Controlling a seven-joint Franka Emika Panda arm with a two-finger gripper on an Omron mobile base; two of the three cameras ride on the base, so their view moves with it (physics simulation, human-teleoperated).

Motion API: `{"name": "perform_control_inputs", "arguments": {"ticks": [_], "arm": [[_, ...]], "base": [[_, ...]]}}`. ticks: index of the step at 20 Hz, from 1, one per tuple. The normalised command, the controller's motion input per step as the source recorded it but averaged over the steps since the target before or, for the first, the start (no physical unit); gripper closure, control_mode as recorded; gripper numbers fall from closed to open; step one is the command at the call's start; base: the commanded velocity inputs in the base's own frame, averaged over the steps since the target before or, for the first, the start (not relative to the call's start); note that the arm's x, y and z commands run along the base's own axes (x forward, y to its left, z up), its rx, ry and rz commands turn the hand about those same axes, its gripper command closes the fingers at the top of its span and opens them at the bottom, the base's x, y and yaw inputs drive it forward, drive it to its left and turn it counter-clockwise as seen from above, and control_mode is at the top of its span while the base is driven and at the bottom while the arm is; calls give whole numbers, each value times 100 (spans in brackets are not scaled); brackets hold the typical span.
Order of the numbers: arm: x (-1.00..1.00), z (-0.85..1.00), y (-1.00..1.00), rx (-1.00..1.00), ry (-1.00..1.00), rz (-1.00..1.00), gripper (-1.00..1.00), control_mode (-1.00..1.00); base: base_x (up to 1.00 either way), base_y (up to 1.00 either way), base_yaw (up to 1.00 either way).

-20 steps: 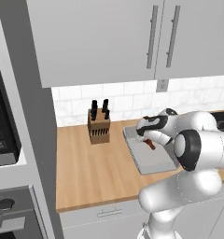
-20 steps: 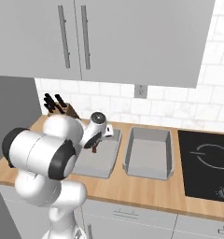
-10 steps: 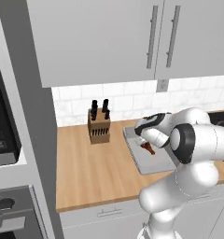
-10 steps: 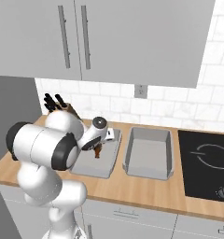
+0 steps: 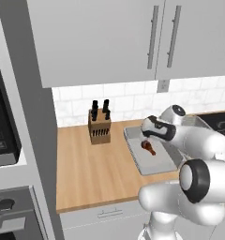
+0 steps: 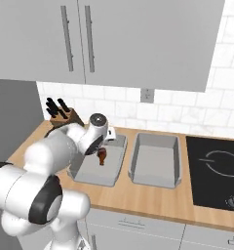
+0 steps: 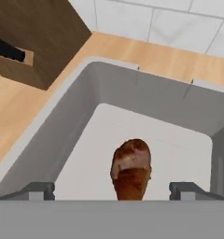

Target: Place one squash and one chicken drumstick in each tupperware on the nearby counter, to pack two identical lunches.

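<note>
My hand (image 7: 112,189) is wide open over the left tupperware (image 7: 76,116); drumstick (image 7: 130,168) looks light, stiff, maybe greasy, so I'd pinch its thick middle.

no readable text, labels or signs

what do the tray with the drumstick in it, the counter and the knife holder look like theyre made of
Tupperware: matte grey, uniform and dull, probably plastic. Counter: light wood, going by its grain lines and plank seams. Knife block: darker brown wood, likely, with black handles sticking out. Being rendered, all stay guesses.
</note>
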Motion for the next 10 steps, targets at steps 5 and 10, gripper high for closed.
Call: {"name": "perform_control_inputs", "arguments": {"ticks": [5,10], "arm": [[-85,100,10,0,11,0,-100,-100],[-100,24,12,-3,-3,0,-100,-100]], "base": [[0,0,0],[0,0,0]]}}
